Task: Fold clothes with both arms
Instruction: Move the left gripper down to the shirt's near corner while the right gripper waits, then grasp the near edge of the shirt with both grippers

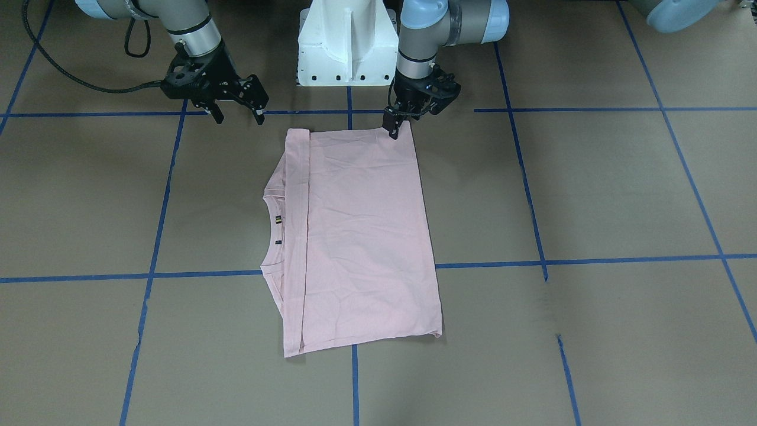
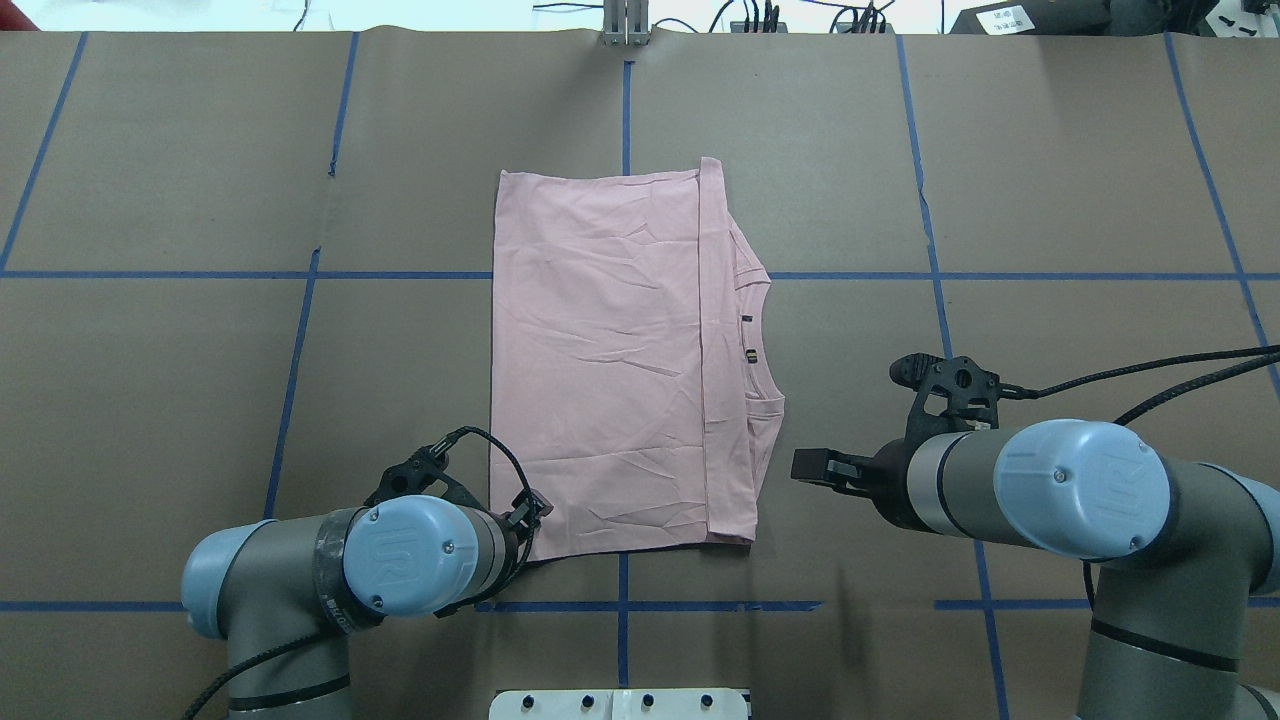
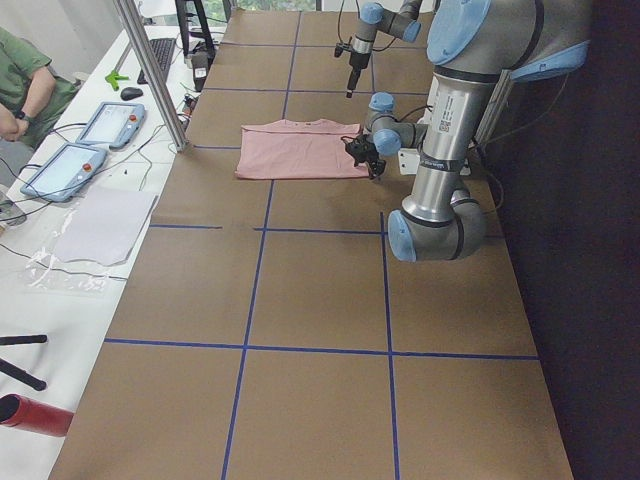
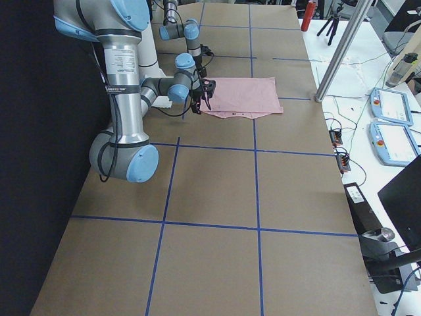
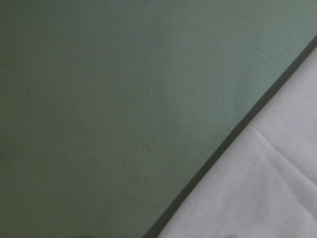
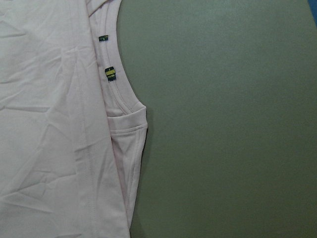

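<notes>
The pale pink T-shirt (image 1: 366,236) lies flat and folded on the brown table, plain back up, its print hidden. It also shows in the overhead view (image 2: 600,350). Its ribbed collar (image 2: 755,340) faces my right arm and shows in the right wrist view (image 6: 116,89). My left gripper (image 1: 395,127) points down at the shirt's near corner on my left side, fingers still open at the cloth edge (image 2: 535,505). My right gripper (image 1: 239,118) hangs open and empty above the bare table, just off the shirt's near right corner (image 2: 800,465).
The white pedestal (image 1: 346,41) stands at the near edge between the arms. Blue tape lines (image 1: 621,259) cross the table. Black cables (image 2: 1150,370) trail from the right arm. A metal post (image 3: 150,70), tablets (image 3: 60,170) and a seated person (image 3: 20,90) are beyond the far side.
</notes>
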### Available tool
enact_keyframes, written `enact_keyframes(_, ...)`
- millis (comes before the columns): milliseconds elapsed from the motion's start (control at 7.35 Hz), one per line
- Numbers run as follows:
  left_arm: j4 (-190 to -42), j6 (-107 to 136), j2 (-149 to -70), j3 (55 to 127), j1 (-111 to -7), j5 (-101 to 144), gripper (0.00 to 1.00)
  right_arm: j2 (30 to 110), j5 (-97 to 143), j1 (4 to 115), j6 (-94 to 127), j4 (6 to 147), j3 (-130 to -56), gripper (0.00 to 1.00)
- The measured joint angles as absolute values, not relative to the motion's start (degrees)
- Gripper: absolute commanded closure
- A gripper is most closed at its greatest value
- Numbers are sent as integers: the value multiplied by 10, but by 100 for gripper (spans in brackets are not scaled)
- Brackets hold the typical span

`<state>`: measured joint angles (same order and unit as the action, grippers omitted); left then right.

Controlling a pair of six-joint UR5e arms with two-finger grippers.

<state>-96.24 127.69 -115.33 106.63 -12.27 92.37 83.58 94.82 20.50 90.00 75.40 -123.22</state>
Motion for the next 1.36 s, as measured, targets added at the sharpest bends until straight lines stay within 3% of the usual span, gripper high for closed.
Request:
enact_keyframes(136, -962, 1278, -1154, 1067, -121, 924, 94, 836, 948, 205, 900, 754, -1232, 0)
enact_keyframes(272, -962, 1279, -1154, 1067, -121, 923, 100, 835, 948, 205, 900, 754, -1232, 0)
enact_keyframes(952, -940, 1212, -1152, 1113, -120, 928, 100, 834, 949, 203, 905, 753, -1227, 0)
enact_keyframes(1360, -931, 1177, -1155, 1128, -120, 929, 100, 772, 950, 193, 1006, 753, -1157, 0)
